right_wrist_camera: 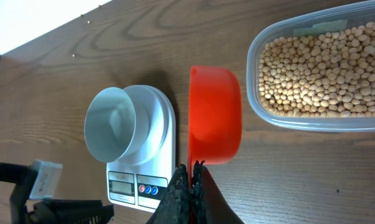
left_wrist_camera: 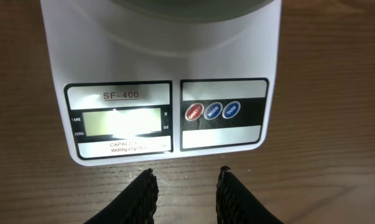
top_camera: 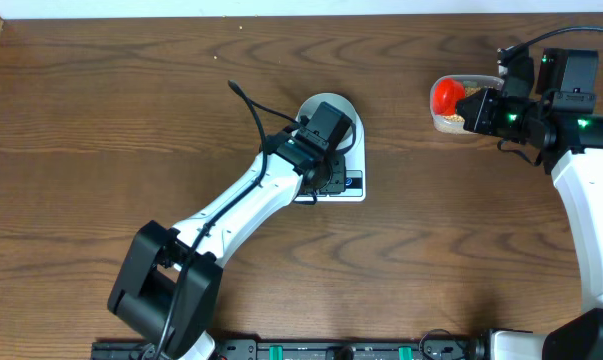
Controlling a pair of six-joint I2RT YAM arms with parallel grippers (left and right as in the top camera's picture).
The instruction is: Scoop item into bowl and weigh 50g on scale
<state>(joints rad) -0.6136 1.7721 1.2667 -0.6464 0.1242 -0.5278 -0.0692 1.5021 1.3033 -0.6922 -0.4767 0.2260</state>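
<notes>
White scale (left_wrist_camera: pixel 162 68), display (left_wrist_camera: pixel 120 121) apparently blank

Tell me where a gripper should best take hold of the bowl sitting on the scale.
Probably the thin rim, from above: one finger inside, one outside the wall. The bowl stands upright and empty on the scale, its round body likely too wide to span.

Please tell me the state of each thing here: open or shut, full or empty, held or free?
scale, bowl on it, no digits readable
bowl, upright on the scale, empty
beans, in the tub
tub, lidless, holding beans
red scoop, held by its handle
left gripper, open, empty
right gripper, shut on the red scoop
</notes>
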